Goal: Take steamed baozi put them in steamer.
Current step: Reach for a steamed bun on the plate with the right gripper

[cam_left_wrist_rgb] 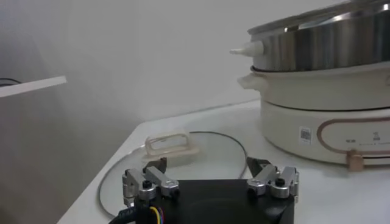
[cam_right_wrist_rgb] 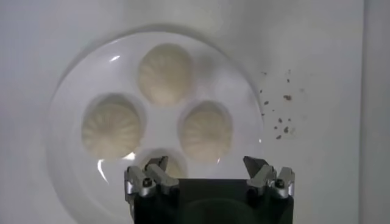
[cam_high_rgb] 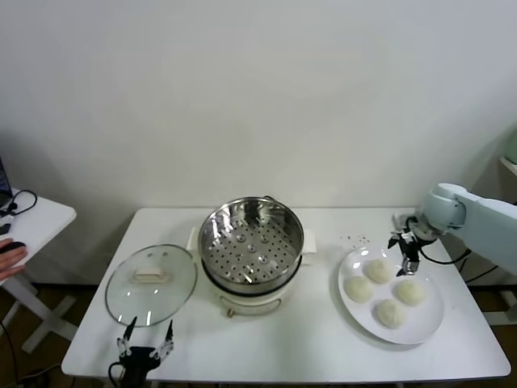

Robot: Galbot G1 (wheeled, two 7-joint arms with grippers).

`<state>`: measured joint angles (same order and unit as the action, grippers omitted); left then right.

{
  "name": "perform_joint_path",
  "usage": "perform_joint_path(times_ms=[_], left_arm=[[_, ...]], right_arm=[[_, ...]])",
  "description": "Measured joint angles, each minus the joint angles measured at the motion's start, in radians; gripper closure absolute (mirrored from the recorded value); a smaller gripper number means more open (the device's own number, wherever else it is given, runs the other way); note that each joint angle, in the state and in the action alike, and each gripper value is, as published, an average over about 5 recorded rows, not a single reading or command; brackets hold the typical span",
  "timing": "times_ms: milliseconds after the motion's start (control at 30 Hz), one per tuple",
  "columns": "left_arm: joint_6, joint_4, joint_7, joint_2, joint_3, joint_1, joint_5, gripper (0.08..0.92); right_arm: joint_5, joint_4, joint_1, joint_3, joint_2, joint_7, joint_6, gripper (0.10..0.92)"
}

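Baozi point(cam_high_rgb: 377, 271), four off-white dough domes, all sit on the flat white plate point(cam_high_rgb: 428, 323); none are in the shiny perforated steel steamer point(cam_high_rgb: 251, 242). Your right hand point(cam_high_rgb: 406, 252) hovers wide open over the plate's far edge, so lower it around the nearest bun and close; the left hand point(cam_high_rgb: 145, 346) waits wide beside the glass lid point(cam_high_rgb: 151, 284).

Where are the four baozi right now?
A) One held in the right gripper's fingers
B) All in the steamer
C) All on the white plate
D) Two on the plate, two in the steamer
C: all four baozi sit on the white plate; the steamer basket is bare.
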<state>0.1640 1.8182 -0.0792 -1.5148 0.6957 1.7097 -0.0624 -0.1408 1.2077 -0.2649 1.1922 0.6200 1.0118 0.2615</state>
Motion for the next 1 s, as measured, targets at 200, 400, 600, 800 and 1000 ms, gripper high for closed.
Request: perform_joint_path(times_ms=[200,400,600,800,1000], left_arm=[[0.000,-0.007,-0.001,0.002,0.001,-0.002,-0.006,0.177],[0.001,-0.014,-0.001,0.001,0.002,-0.004,-0.011,0.177],[0.001,-0.017,-0.002,0.001,0.004,-0.004,-0.012,0.177],[0.002,-0.024,-0.002,0.001,0.004,-0.010,-0.012,0.177],[0.002,-0.026,-0.002,0.001,0.004,-0.014,-0.013,0.177]], right_arm=[[0.021,-0.043,0.065,-0.056,0.030,-0.005,-0.014,0.203],[0.040,-0.081,0.110,-0.095,0.059,-0.008,-0.023,0.203],[0.057,-0.107,0.135,-0.113,0.074,-0.008,-0.027,0.203],[0.074,-0.129,0.156,-0.130,0.087,-0.015,-0.033,0.203],[0.084,-0.146,0.162,-0.141,0.101,-0.024,-0.039,0.238]])
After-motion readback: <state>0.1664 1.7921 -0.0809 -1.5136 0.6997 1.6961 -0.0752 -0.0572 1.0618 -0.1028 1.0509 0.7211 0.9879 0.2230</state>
